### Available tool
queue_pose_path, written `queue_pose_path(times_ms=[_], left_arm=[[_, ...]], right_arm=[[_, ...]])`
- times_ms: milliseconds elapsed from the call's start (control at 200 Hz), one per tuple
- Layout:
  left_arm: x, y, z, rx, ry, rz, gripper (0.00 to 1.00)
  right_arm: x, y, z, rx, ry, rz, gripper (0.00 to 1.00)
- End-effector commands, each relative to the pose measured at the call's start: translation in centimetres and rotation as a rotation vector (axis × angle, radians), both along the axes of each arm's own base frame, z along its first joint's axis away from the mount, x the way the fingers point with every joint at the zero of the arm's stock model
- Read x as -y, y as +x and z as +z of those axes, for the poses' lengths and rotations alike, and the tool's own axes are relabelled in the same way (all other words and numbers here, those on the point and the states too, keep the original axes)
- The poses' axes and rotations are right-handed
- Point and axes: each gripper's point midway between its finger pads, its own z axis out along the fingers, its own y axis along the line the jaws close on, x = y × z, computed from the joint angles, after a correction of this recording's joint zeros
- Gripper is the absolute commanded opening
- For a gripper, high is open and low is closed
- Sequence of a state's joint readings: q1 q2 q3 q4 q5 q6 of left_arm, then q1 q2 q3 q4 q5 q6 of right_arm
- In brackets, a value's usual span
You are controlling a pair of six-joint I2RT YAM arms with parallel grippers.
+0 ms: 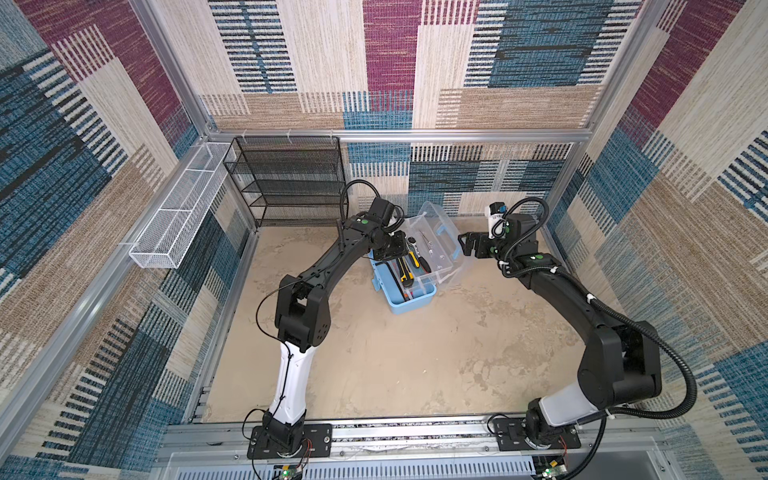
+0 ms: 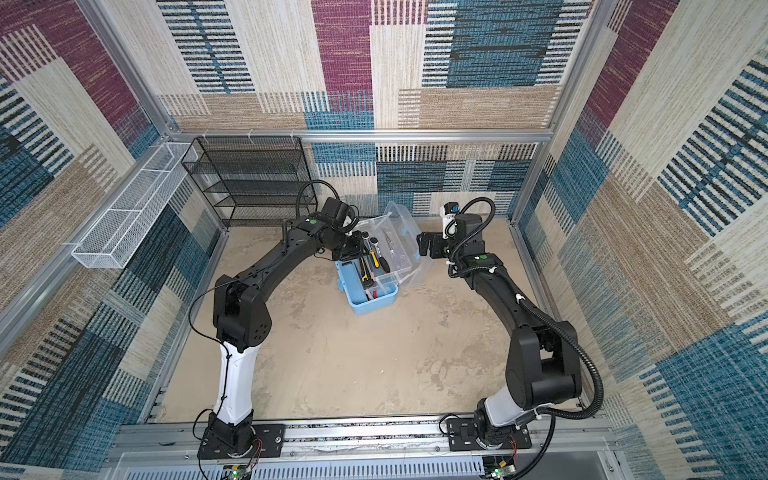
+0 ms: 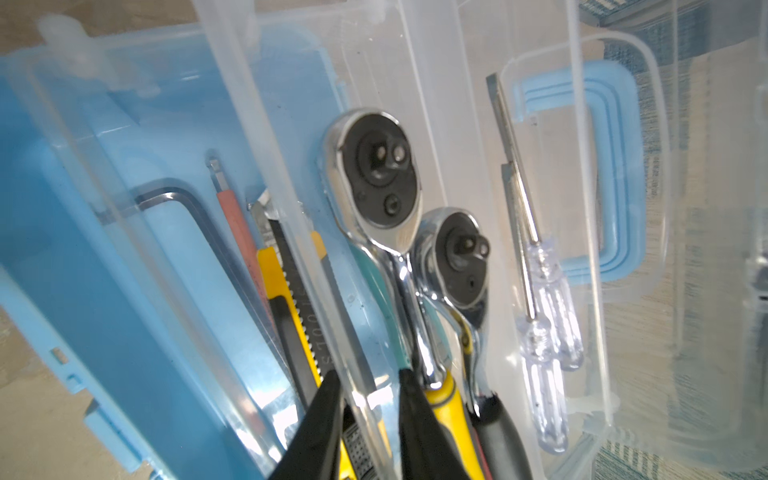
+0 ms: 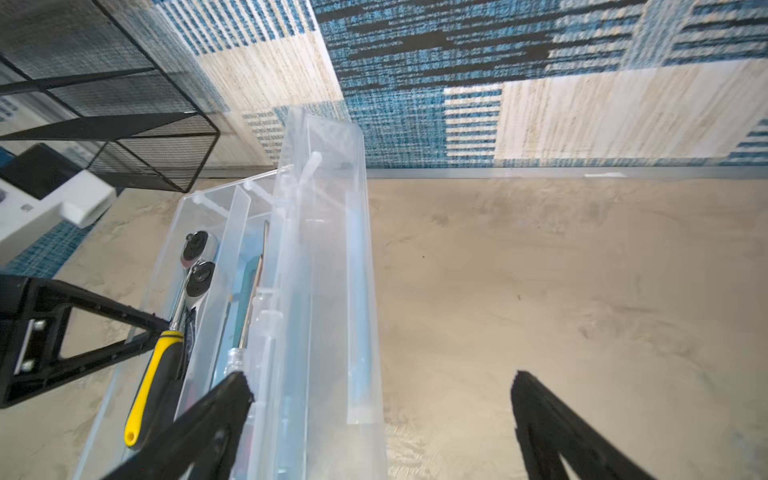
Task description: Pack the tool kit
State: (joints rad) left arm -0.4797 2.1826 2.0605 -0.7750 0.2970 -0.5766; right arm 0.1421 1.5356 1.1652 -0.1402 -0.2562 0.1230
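Observation:
The tool kit's light-blue case (image 1: 411, 300) (image 2: 372, 306) stands open at the back middle of the floor in both top views. Its transparent lid (image 1: 432, 224) (image 4: 328, 266) is raised, blue handle (image 1: 452, 244) (image 3: 615, 166) outward. Two ratchets (image 3: 376, 174), clear screwdrivers (image 3: 536, 324), a yellow utility knife (image 3: 286, 299) and a hex key (image 3: 178, 199) lie inside. My left gripper (image 1: 392, 254) (image 3: 369, 374) is shut on the wall of a clear inner tray (image 3: 291, 232). My right gripper (image 1: 463, 245) (image 4: 380, 380) is open beside the lid, gripping nothing.
A black wire-mesh rack (image 1: 286, 178) (image 4: 104, 104) stands at the back left, close behind the left arm. A long white mesh basket (image 1: 178, 216) hangs on the left wall. Bare beige floor (image 1: 395, 365) stretches in front of the case.

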Motion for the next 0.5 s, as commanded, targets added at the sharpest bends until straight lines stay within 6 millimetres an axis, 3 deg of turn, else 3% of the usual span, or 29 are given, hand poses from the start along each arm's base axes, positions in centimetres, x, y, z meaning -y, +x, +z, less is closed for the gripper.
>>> queue_pose_path(times_ms=[0, 135, 326, 496], left_arm=[[-1.0, -1.3, -1.5, -0.059, 0.063, -0.008, 0.27], [-1.3, -1.6, -1.5, -0.060, 0.070, -0.008, 0.27], [-1.6, -2.1, -1.1, -0.057, 0.072, -0.009, 0.29], [-2.3, -2.8, -0.5, -0.051, 0.079, -0.009, 0.31]], right_arm=[[-2.8, -0.8, 1.3, 0.049, 0.117, 0.152, 1.00], [-4.8, -2.0, 0.6, 0.010, 0.221, 0.250, 0.97], [-6.4, -3.6, 1.2, -0.004, 0.304, 0.328, 0.92], [-10.1, -5.0, 1.7, -0.027, 0.312, 0.446, 0.87]])
